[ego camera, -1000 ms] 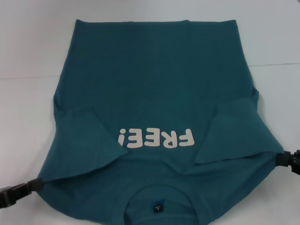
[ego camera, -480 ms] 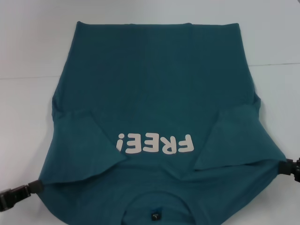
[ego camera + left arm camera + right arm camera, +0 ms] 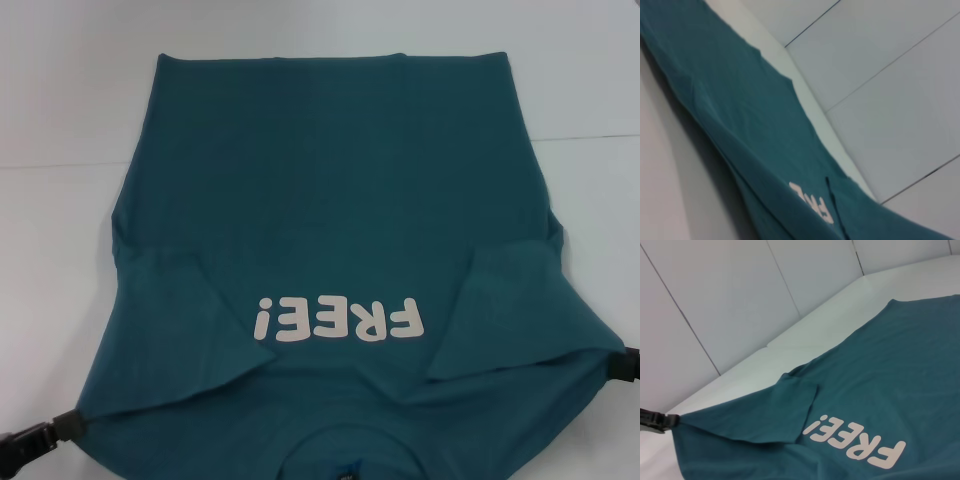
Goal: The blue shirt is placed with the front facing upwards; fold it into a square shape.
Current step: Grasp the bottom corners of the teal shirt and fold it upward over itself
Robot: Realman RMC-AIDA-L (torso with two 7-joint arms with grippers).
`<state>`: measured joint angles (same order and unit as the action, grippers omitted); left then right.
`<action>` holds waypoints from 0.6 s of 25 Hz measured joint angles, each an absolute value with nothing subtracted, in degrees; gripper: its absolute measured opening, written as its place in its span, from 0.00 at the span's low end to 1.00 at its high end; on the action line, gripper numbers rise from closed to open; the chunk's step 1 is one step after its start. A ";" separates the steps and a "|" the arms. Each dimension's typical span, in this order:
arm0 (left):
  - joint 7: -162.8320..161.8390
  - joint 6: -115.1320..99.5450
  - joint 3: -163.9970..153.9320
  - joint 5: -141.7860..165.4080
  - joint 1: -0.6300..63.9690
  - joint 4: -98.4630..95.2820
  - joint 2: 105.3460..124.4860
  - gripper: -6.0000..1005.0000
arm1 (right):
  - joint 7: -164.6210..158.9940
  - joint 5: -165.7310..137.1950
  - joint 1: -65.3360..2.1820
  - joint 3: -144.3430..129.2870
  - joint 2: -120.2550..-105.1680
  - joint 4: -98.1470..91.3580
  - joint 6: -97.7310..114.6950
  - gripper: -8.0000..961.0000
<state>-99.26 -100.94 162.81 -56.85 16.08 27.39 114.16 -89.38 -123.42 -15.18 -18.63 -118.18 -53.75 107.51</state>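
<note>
Left gripper (image 3: 62,424) and right gripper (image 3: 622,366) are pinching the dark teal-blue cotton T-shirt (image 3: 330,210) at its shoulder corners; uneven pulling risks skewing the folded-in sleeves.

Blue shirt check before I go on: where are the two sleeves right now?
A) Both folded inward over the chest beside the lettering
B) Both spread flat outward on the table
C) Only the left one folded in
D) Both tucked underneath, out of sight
A: on the blue shirt, both sleeves lie folded in over the front, flanking the white FREE! lettering, while the left gripper and right gripper pinch the shoulder corners.
</note>
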 joint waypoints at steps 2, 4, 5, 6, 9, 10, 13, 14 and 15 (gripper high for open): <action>-98.72 -102.09 163.68 -56.87 15.18 27.42 114.16 0.07 | -89.38 -123.48 -15.19 -18.68 -118.14 -53.78 107.43 0.05; -98.59 -102.44 163.82 -56.87 14.68 27.42 114.16 0.07 | -89.38 -123.49 -15.19 -18.80 -118.06 -53.83 107.45 0.05; -98.44 -102.71 163.86 -56.87 14.20 27.42 114.16 0.07 | -89.38 -123.49 -15.19 -18.86 -118.04 -53.85 107.45 0.05; -98.32 -102.87 163.87 -56.87 13.90 27.42 114.16 0.07 | -89.38 -123.55 -15.20 -19.03 -118.03 -53.90 107.47 0.05; -97.78 -103.44 164.10 -56.87 12.99 27.34 114.22 0.07 | -89.38 -123.79 -15.21 -19.13 -118.03 -53.96 107.75 0.05; -97.65 -103.58 164.19 -56.87 12.85 27.31 114.23 0.07 | -89.38 -123.92 -15.21 -19.14 -118.03 -54.01 107.91 0.05; -97.35 -103.79 164.62 -56.87 12.69 27.36 114.25 0.07 | -89.29 -124.08 -15.21 -18.93 -118.03 -54.10 107.95 0.05; -97.36 -103.79 164.67 -56.87 12.89 27.40 114.25 0.07 | -89.24 -124.10 -15.22 -18.87 -118.03 -54.10 107.87 0.05; -97.39 -103.81 164.68 -56.87 13.09 27.42 114.25 0.07 | -89.21 -124.10 -15.29 -18.86 -118.03 -54.07 107.82 0.05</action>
<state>-97.39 -103.81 164.68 -56.87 13.09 27.42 114.25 -89.21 -124.10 -15.29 -18.86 -118.03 -54.07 107.82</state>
